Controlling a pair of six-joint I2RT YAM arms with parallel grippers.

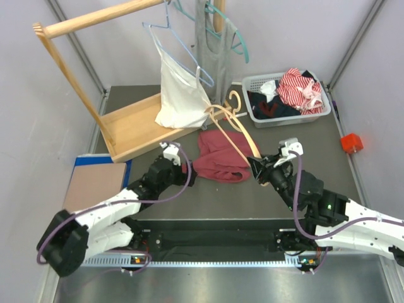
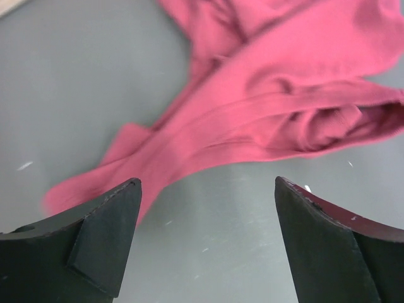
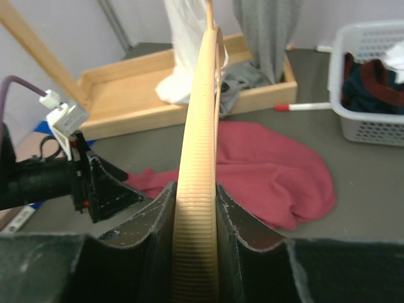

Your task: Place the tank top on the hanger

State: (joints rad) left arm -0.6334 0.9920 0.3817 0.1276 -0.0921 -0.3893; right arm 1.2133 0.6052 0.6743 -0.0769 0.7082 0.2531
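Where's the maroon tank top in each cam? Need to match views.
Top external: tank top lies mid-table, between the two arms' grippers.
Left wrist: tank top fills the upper frame, beyond the open fingers.
Right wrist: tank top lies on the table behind the hanger, mostly to its right.
Shared landmark: left gripper, open beside the tank top.

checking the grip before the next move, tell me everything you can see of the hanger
The hanger is light tan wood with curved arms and a curled hook at its far end. One arm's end, finely ribbed on its edge, is clamped between the fingers of the right gripper, which holds it edge-up off the table. It slants above the tank top; whether it touches the fabric cannot be told.
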